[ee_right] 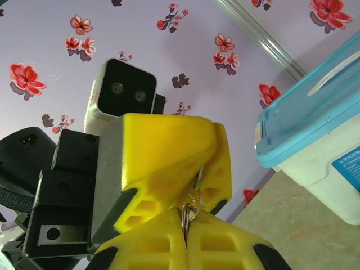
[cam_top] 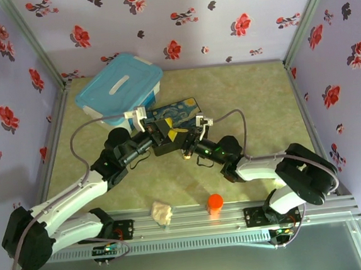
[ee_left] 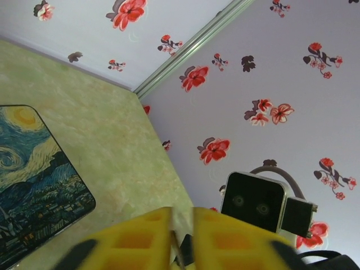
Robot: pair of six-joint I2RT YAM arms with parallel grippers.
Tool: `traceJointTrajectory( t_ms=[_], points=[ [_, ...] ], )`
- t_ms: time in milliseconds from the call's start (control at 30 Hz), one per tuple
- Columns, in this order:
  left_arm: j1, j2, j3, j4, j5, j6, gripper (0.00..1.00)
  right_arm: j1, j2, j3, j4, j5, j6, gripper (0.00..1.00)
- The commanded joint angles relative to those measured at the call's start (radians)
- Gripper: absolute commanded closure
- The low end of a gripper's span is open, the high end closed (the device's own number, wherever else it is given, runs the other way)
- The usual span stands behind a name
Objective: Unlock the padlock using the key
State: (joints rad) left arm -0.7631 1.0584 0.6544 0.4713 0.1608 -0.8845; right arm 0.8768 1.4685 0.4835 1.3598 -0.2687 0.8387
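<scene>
Above the table's middle my two grippers meet tip to tip. My right gripper (cam_top: 188, 142) (ee_right: 185, 228) is shut on the thin silver shackle of the padlock (ee_right: 193, 201), whose small brass body sticks out just past the yellow fingertips. My left gripper (cam_top: 168, 135) (ee_left: 181, 219) faces it. Its yellow fingers (ee_right: 163, 146) pinch a slim metal piece, the key (ee_right: 198, 177), which reaches to the padlock body. In the left wrist view the key (ee_left: 177, 247) shows as a thin dark sliver against the left finger. The keyhole is hidden.
A painted box (cam_top: 179, 107) (ee_left: 34, 180) lies just behind the grippers. A blue-lidded plastic box (cam_top: 120, 83) (ee_right: 315, 129) stands at the back left. An orange cap (cam_top: 215, 202) and a crumpled pale wad (cam_top: 162, 212) sit near the front rail. Flowered walls close in three sides.
</scene>
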Motion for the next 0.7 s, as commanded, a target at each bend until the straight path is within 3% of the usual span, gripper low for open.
traceJointTrajectory(
  t_ms=[0, 67, 167, 333, 533, 667],
  points=[
    [-0.001, 0.002, 0.04, 0.01, 0.03, 0.016, 1.0, -0.006, 0.013, 0.021, 0.025, 0.001, -0.002, 1.0],
    [0.0, 0.003, 0.045, 0.003, 0.041, 0.026, 1.0, -0.007, 0.01, 0.02, 0.025, 0.014, 0.002, 0.91],
    [0.0, -0.006, 0.051, -0.016, 0.036, 0.028, 1.0, -0.012, -0.004, 0.006, 0.025, 0.041, 0.01, 0.58],
    [0.0, -0.04, 0.014, 0.035, -0.05, -0.028, 1.0, -0.013, -0.032, 0.003, 0.025, 0.06, 0.024, 0.38],
    [-0.001, -0.032, -0.048, 0.208, -0.116, -0.15, 1.0, -0.001, -0.033, 0.046, 0.027, 0.089, 0.077, 0.36],
    [-0.001, -0.041, -0.061, 0.238, -0.15, -0.171, 1.0, 0.008, -0.037, 0.062, 0.027, 0.101, 0.085, 0.4]
  ],
)
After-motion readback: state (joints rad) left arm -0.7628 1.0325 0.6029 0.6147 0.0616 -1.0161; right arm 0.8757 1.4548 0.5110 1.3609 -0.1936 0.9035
